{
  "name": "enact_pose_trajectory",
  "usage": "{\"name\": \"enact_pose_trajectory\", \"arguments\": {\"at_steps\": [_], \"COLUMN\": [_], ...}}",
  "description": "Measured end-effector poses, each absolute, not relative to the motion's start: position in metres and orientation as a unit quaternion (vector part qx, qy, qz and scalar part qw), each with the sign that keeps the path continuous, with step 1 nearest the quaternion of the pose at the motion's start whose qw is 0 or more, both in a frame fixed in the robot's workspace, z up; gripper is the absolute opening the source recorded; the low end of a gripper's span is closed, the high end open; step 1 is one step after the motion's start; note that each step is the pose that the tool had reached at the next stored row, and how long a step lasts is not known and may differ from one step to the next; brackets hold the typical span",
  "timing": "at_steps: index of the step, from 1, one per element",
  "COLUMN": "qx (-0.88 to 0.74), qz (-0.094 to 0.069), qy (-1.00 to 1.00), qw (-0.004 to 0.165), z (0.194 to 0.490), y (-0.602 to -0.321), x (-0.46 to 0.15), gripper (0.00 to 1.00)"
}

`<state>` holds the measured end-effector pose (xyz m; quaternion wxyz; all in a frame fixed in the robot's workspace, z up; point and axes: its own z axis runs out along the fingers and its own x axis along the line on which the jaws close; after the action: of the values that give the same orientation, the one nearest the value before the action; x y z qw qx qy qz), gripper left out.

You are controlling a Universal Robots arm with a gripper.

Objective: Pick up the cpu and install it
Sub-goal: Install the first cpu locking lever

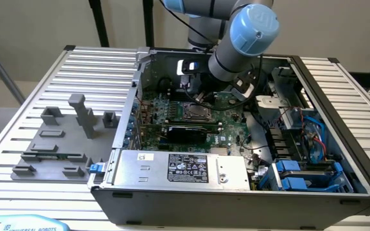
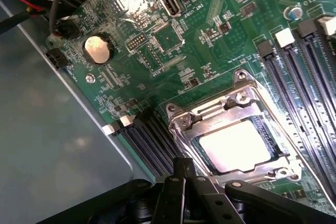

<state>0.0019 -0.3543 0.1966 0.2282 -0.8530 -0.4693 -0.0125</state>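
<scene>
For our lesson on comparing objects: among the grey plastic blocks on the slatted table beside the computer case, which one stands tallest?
The tall grey post near the middle of the grey plastic blocks; it rises well above the low, flat blocks around it.

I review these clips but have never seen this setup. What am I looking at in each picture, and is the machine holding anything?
The exterior view shows a robot arm with grey tubes and blue joint caps reaching down into an open computer case that lies on a slatted table. Grey plastic blocks sit on the table at the exterior view's left. The wrist view comes from a camera on the arm, looking at the green motherboard. There the cpu, a pale square chip, lies in the metal-framed socket. The dark gripper is close above it; nothing visibly held.
</scene>
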Motion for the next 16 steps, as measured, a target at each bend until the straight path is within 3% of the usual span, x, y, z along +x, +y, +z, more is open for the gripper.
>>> {"name": "enact_pose_trajectory", "arguments": {"at_steps": [16], "qx": [-0.853], "qz": [-0.013], "qy": [-0.469], "qw": [0.228], "z": [0.221], "y": [-0.389], "x": [-0.015], "gripper": [0.11]}}
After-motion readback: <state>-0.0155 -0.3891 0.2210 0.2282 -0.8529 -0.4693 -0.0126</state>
